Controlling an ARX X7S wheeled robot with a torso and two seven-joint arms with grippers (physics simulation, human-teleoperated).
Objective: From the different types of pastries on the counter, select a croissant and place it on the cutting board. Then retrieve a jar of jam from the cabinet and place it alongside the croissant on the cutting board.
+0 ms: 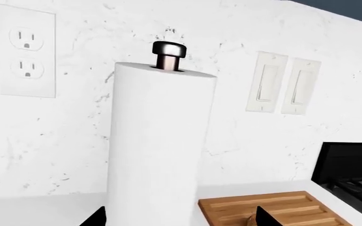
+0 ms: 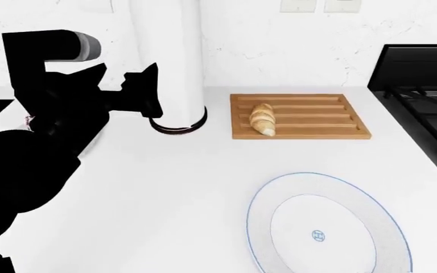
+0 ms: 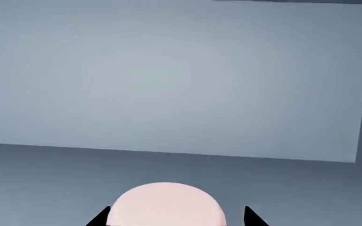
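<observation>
The croissant [image 2: 263, 119] lies on the left part of the board [image 2: 309, 129]. The right gripper [image 3: 176, 217] has its fingers on both sides of the pink jar [image 3: 166, 205] — I cannot tell if they squeeze it. The left gripper [image 2: 144, 91] hangs near the paper roll [image 2: 165, 57] — open or shut, I cannot tell.

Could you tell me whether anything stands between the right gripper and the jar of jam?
Nothing visible does: in the right wrist view the jar of jam sits directly ahead between the right gripper's two dark jaw tips.
</observation>
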